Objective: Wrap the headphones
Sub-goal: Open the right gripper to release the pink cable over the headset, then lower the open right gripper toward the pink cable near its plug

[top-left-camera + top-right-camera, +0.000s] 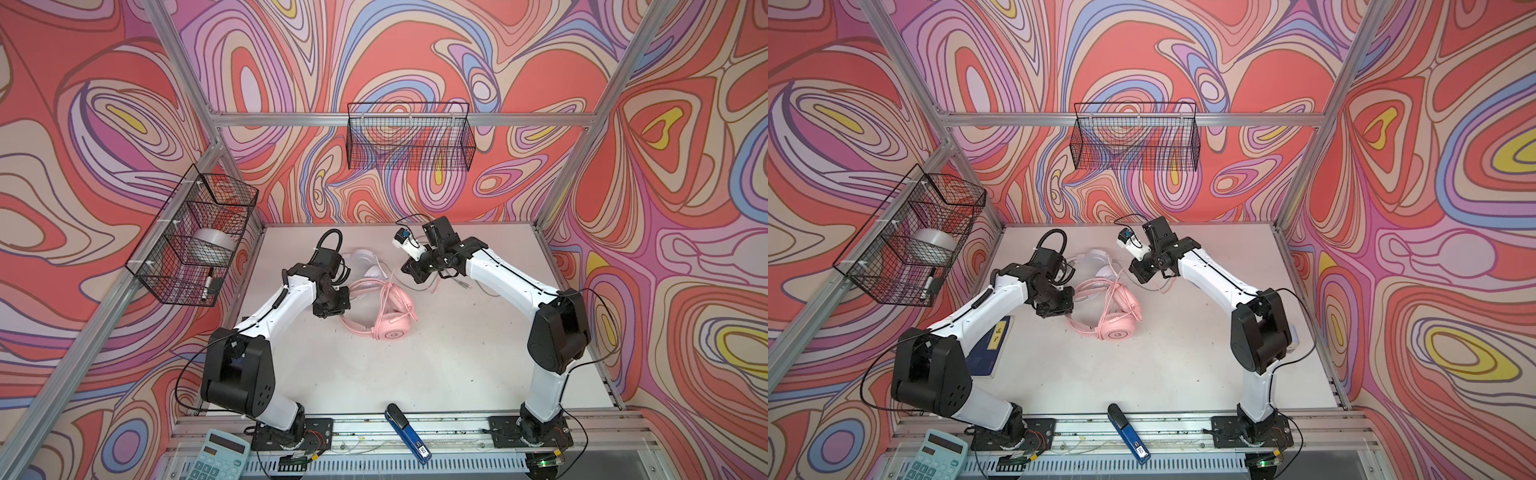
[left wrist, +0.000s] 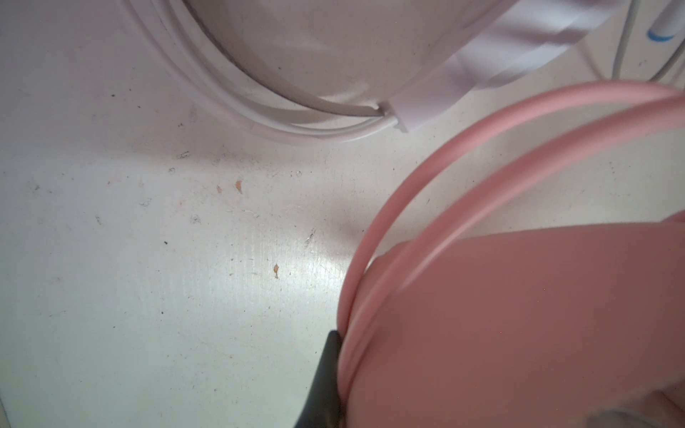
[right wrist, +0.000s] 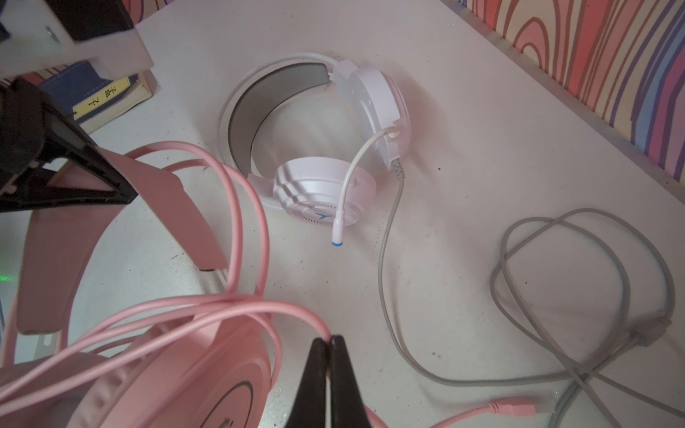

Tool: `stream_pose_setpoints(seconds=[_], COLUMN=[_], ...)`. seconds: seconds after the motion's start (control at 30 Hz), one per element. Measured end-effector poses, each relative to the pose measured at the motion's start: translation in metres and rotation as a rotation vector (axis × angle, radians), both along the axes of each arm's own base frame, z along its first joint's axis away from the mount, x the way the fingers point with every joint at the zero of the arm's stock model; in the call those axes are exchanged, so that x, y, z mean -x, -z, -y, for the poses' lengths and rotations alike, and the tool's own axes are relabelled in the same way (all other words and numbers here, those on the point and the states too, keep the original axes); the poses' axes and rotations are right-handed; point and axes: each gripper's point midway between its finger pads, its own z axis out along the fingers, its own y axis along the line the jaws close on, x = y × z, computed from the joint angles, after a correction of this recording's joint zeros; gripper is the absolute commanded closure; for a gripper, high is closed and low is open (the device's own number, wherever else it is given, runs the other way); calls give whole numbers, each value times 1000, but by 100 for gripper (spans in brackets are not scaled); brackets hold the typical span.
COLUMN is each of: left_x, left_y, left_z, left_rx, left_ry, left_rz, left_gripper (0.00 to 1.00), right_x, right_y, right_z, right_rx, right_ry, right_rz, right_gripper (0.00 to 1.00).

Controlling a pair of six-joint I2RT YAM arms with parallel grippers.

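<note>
Top views, pink headset (image 1: 388, 320): mid-table, its band arcing toward the left arm, one earcup face up nearer the front edge.
Top views, white headset (image 1: 365, 262): just behind the pink one, near the back wall.
Top views, grippers: left gripper (image 1: 341, 303) at the pink band, right gripper (image 1: 409, 272) just behind the pink earcups.
Top views, room: table (image 1: 415, 374) bare in front and to the right.
Left wrist, grip: one dark finger pressed against the pink band's tubes, jaws clamped.
Right wrist, grip: jaws pinched tight on the pink cable (image 3: 259, 307).
Right wrist, writing: book (image 3: 107, 96) with Chinese characters on a yellow label.
Right wrist, grey cable (image 3: 556, 281): loose loops beside the white headset.
</note>
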Motion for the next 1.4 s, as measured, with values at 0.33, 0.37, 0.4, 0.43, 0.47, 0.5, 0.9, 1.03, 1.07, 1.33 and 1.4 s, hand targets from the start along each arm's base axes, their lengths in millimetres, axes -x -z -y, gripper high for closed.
stream_pose_setpoints(seconds=[0.33, 0.37, 0.4, 0.43, 0.47, 0.5, 0.9, 1.03, 1.07, 1.33, 1.4], left_x=[2, 2, 2, 2, 2, 3, 6, 8, 8, 9, 9], left_y=[-5, -6, -7, -8, -8, -9, -17, -16, -16, -19, -22], left_z=[6, 6, 6, 7, 7, 7, 15, 16, 17, 20, 20], left_rx=[32, 34, 35, 37, 38, 41, 82, 91, 93, 111, 118], left_ry=[32, 35, 37, 38, 39, 41, 81, 90, 90, 100, 107], left_rz=[8, 11, 14, 17, 18, 19, 36, 30, 30, 33, 42], left_gripper=[100, 100, 100, 100, 100, 100, 100, 100, 100, 100, 100], right_x=[-7, -8, -9, -10, -11, -12, -18, -24, -26, -36, -37], right_y=[39, 40, 42, 43, 43, 43, 68, 63, 63, 73, 80], right_z=[2, 3, 5, 7, 8, 8, 42, 57, 59, 78, 84], right_rx=[-4, -7, -11, -16, -24, -30, -60, -87, -90, -57, -29], right_ry=[52, 60, 68, 76, 83, 87, 206, 256, 264, 359, 385], right_rz=[-123, -130, -139, -147, -149, -152, -207, -195, -192, -176, -170], right_gripper=[100, 100, 98, 94, 92, 90, 67, 67, 67, 73, 74])
